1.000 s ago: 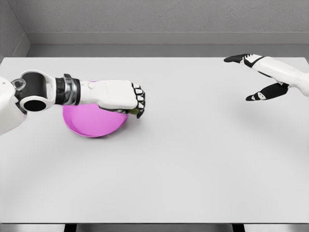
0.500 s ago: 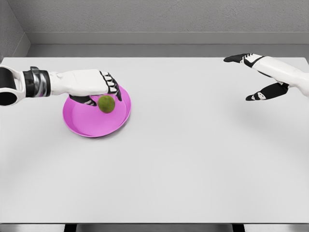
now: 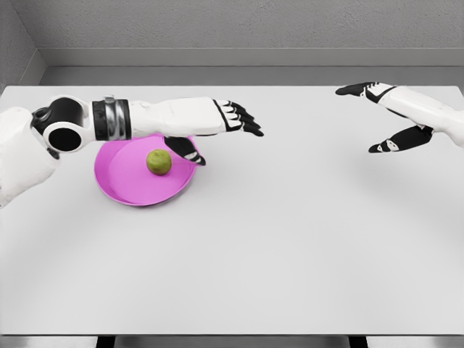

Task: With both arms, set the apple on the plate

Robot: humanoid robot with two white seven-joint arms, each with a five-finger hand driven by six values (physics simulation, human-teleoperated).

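White surface: apple sits on the pink plate near the left edge. Left hand just above and beyond it, fingers splayed, empty. Right hand well apart near the far-right corner, fingers spread.

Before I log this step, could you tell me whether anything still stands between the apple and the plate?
Nothing visible does: the small green apple already lies inside the round pink plate. The left robot hand is open above the plate's far rim, holding nothing; the right robot hand is open, far right.
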